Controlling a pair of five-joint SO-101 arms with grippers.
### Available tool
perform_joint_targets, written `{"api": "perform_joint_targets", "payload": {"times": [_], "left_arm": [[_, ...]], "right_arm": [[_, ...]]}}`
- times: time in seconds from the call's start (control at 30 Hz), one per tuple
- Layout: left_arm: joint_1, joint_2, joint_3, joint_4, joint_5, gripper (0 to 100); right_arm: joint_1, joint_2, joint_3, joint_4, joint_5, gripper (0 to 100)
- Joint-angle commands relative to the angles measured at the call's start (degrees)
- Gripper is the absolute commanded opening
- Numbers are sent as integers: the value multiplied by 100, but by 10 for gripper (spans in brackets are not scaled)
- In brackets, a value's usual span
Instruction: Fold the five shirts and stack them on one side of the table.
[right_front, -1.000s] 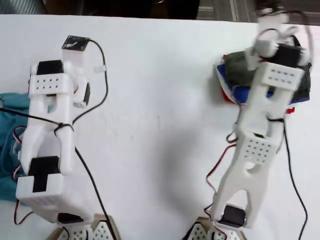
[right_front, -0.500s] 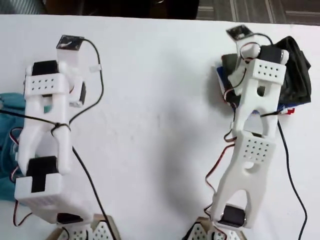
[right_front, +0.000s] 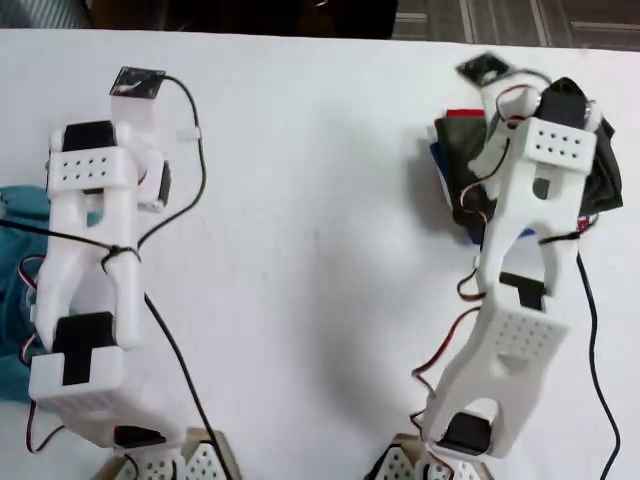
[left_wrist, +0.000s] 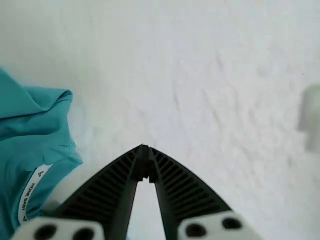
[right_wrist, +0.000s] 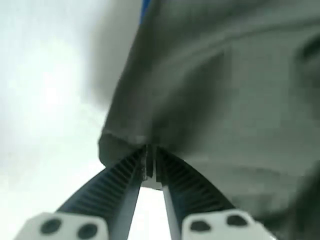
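Left gripper (left_wrist: 144, 162): fingers pressed together, empty, over the table (left_wrist: 210, 75) beside the teal shirt (left_wrist: 30, 130).
Right gripper (right_wrist: 150, 162): pinched the grey shirt (right_wrist: 225, 100) at its edge.
Grey shirt: lay atop the stack (right_front: 450, 150), table's right side.

Shirt stack (right_front: 460, 165) on the table's (right_front: 320, 150) far right, loose shirt (right_front: 10, 330) at its left edge.

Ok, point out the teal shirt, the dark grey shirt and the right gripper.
teal shirt (left_wrist: 30, 125): left wrist view, on the cloth beside the neck label.
dark grey shirt (right_wrist: 225, 85): right wrist view, middle of the cloth.
right gripper (right_wrist: 150, 160): right wrist view, where its jaws meet on the shirt's hem.
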Motion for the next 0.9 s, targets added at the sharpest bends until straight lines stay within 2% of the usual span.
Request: {"api": "perform_joint_targets", "payload": {"times": [0.0,0.17,0.33,0.5,0.7,0.87], "left_arm": [[-53,-281,-22,-88,-18,28],[-53,-281,-22,-88,-26,28],[-62,-281,-22,-53,-26,28],[-123,-316,-22,-44,-229,28],[-105,-299,-22,-53,-325,28],[-79,-290,-22,-62,-299,28]], "right_arm": [[171,-699,-510,-673,-624,19],[470,-75,-422,-2563,-1547,19],[593,1235,-422,-4189,-1574,19],[954,2220,-1002,-5138,-1574,19],[1367,3037,-1916,-5314,-1618,19],[1411,3240,-2549,-4848,-1618,19]]}}
